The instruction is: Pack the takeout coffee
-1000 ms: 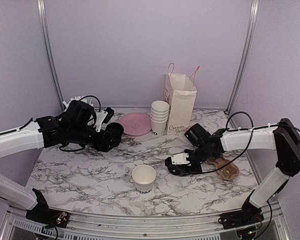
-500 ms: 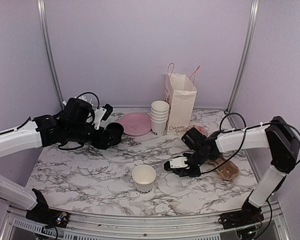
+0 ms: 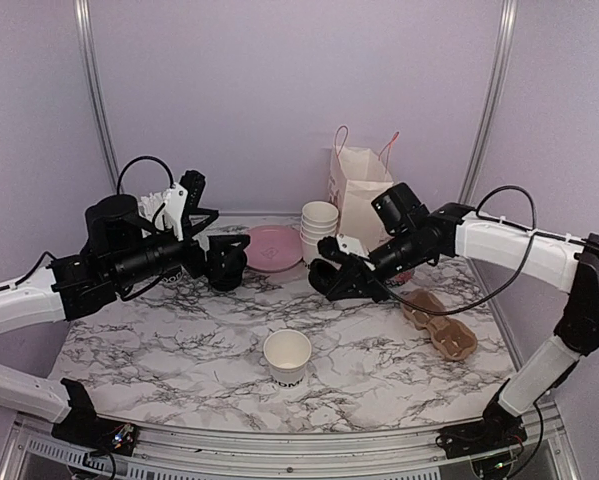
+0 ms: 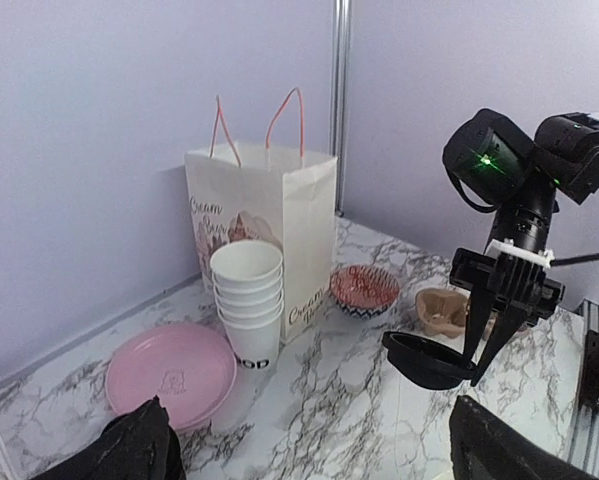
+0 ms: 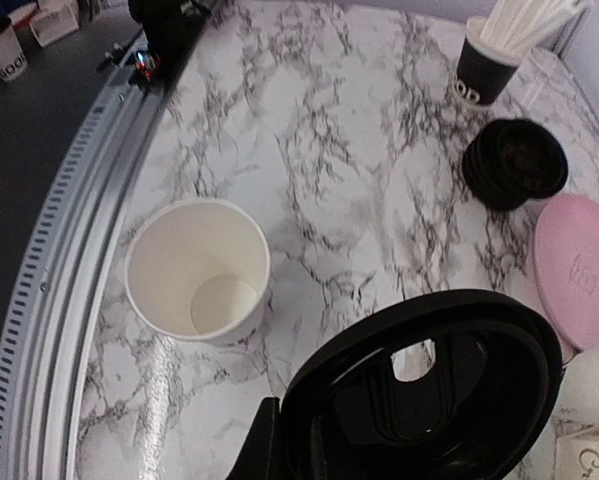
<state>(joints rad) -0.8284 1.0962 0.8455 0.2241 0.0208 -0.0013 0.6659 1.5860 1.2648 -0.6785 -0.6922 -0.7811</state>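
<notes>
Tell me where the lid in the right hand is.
Top view: the black dome lid hangs pinched in the right hand over mid-table, just in front of the stacked white cups and behind the lone open paper cup.

Upright, lidless, empty: white paper cup [image 3: 287,357], dark lettering near base, below and left of right gripper [image 3: 341,274]. Pinched at its fingertips, tilted: black dome lid [image 3: 325,283].

Pale lilac walls [image 3: 279,90] are enclosing a marble-patterned table [image 3: 159,345], with silver posts [image 3: 94,100] seemingly standing at its back corners, under even light.
</notes>
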